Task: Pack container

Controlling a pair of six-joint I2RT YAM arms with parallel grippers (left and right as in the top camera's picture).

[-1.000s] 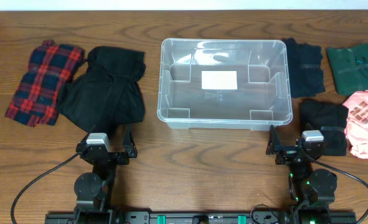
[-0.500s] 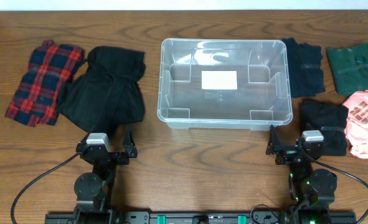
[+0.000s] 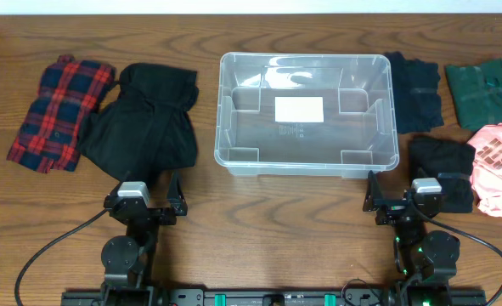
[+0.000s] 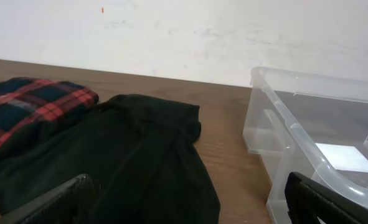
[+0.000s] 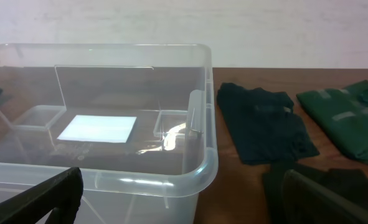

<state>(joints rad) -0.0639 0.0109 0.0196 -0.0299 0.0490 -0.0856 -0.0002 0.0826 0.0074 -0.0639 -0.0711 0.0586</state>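
**A:** Though searched for in every view, no legible writing: blank white label [image 3: 299, 109] on the base of the container [image 3: 301, 58], small dark print [image 3: 290, 130] just below it, too fine to read. Dark pattern on the pink garment [image 3: 499, 166], unreadable as well.

**B:** Placement of the container?

**A:** Middle of the table [image 3: 259, 229], toward the far edge, upright and lidless. Open wood along its near side, between it and both arms.

**B:** End effectors?

**A:** Left end effector [image 3: 146, 191] spread wide at the near hem of a black garment [image 3: 144, 123], gripping nothing. Right end effector [image 3: 406, 194] spread wide too, at the near corner of a second black garment [image 3: 444, 166], gripping nothing.

**B:** Neighbours?

**A:** Left of the container: black garment, apart from the wall by a strip of wood, overlapping a red-and-navy plaid cloth [image 3: 59, 113]. Right: navy garment [image 3: 414, 92] just beside the rim, green garment [image 3: 484, 93] farther out, pink garment at the right edge of the overhead view.
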